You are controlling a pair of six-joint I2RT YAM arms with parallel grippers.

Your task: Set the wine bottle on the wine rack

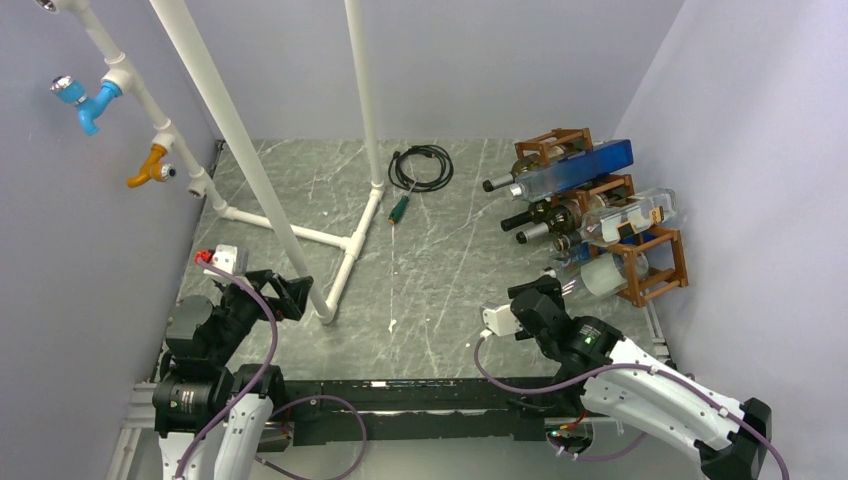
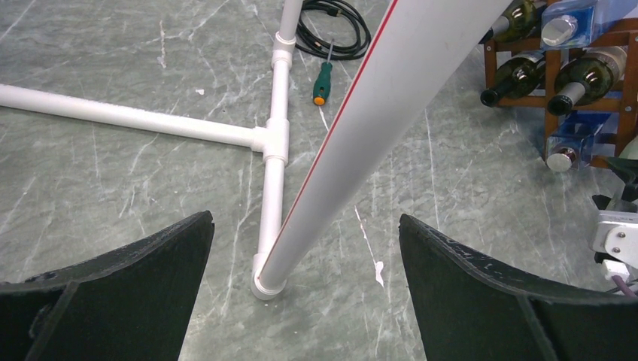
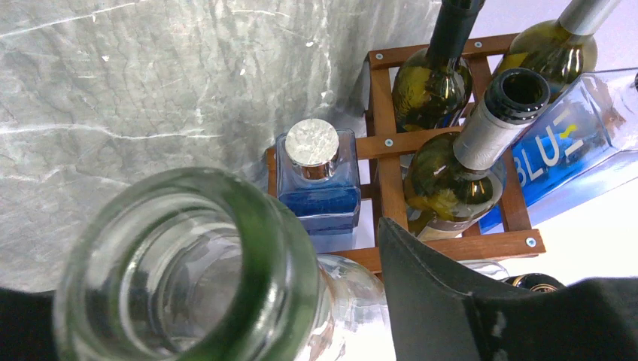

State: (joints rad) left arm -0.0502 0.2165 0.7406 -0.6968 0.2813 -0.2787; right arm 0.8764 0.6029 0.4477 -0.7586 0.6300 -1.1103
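Standing behind the arms, I observe the right end effector (image 1: pixel 548 291) opening around the neck of the wine bottle (image 3: pixel 184 274), a clear glass bottle with an open mouth. The bottle lies on its side, its body inside the nearest cell of the wine rack (image 1: pixel 681 262) at the right side of the tabletop (image 1: pixel 450 260), its neck pointing back toward the arm. Other cells hold dark green bottles (image 3: pixel 444 184) and a square blue bottle (image 3: pixel 316 184) with a silver cap. The left end effector (image 1: pixel 288 296) is spread wide and holds nothing; it hangs above the tabletop, close to the white pipe frame (image 2: pixel 274 150). A green-handled screwdriver (image 2: pixel 322 81) and a coiled black cable (image 1: pixel 421 167) lie beyond the frame.
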